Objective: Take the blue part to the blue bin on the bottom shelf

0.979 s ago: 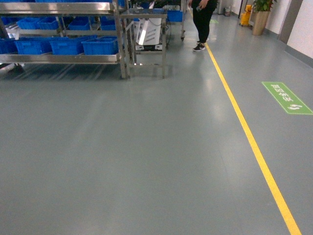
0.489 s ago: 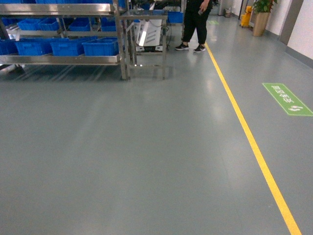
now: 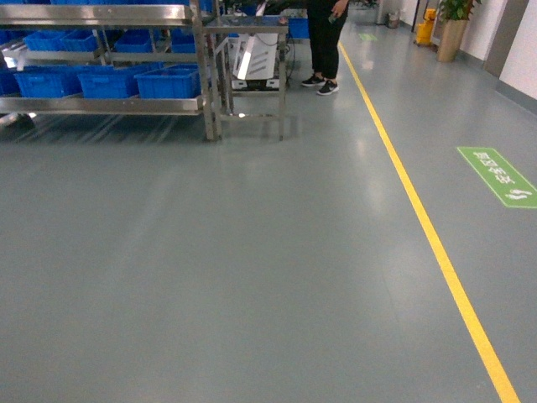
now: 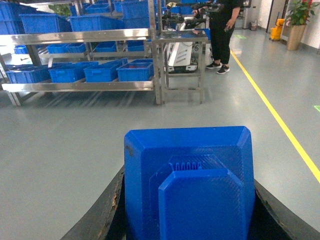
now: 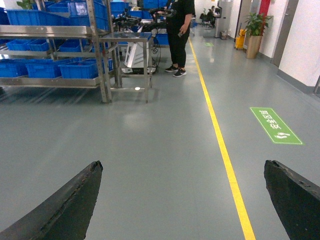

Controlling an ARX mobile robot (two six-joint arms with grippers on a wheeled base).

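One green floor sign (image 3: 496, 176), lettering unreadable

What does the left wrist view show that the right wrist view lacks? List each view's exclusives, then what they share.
Left wrist only: the blue part clamped between the left gripper jaws.

Right wrist only: the right gripper with jaws wide apart and empty, and the green floor sign.

Both: the steel rack's bottom shelf with blue bins, the standing person, the yellow floor line and a potted plant.
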